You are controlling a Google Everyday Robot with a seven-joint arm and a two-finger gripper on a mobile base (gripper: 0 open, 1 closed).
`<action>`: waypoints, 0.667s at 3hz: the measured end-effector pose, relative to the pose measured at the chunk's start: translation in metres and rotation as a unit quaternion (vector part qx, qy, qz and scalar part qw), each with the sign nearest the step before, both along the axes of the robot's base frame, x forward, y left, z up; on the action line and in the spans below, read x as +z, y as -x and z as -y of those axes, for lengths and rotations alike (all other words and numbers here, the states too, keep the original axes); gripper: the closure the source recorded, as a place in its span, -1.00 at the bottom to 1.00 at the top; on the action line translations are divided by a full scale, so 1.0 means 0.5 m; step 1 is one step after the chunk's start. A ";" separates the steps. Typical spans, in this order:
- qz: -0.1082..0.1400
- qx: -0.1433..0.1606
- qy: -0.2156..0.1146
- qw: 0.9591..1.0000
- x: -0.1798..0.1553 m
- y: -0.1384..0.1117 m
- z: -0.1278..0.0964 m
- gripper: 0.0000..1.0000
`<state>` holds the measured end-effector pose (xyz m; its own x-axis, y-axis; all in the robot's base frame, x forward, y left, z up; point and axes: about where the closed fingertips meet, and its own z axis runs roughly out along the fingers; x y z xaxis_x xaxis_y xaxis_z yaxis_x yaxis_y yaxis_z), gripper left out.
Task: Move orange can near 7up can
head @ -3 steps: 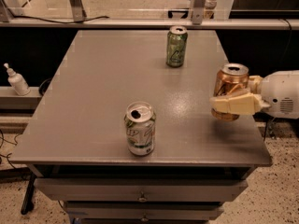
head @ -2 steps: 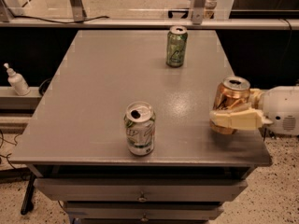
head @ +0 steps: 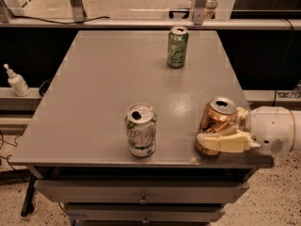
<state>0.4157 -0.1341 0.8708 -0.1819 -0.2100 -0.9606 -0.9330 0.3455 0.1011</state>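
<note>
The orange can [head: 215,121], copper with a silver top, is held tilted near the table's front right corner. My gripper [head: 225,133] reaches in from the right and is shut on the orange can, with one cream finger [head: 221,142] across its lower front. The 7up can [head: 140,130], white-silver with green lettering, stands upright near the front edge, to the left of the orange can with a gap between them.
A green can [head: 177,46] stands at the far middle of the grey table [head: 103,84]. Drawers sit under the table's front edge. A white pump bottle [head: 17,81] stands on a ledge to the left. Metal frame legs and a cable lie behind the table.
My gripper has moved the orange can toward the table's front edge and slightly left, closer to the 7up can. The other cans have not moved.
</note>
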 end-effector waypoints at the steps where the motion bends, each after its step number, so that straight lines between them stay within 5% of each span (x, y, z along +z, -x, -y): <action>1: 0.015 0.029 -0.020 0.999 -0.007 0.010 -0.051 1.00; 2: 0.043 0.044 -0.031 0.998 -0.012 0.016 -0.097 1.00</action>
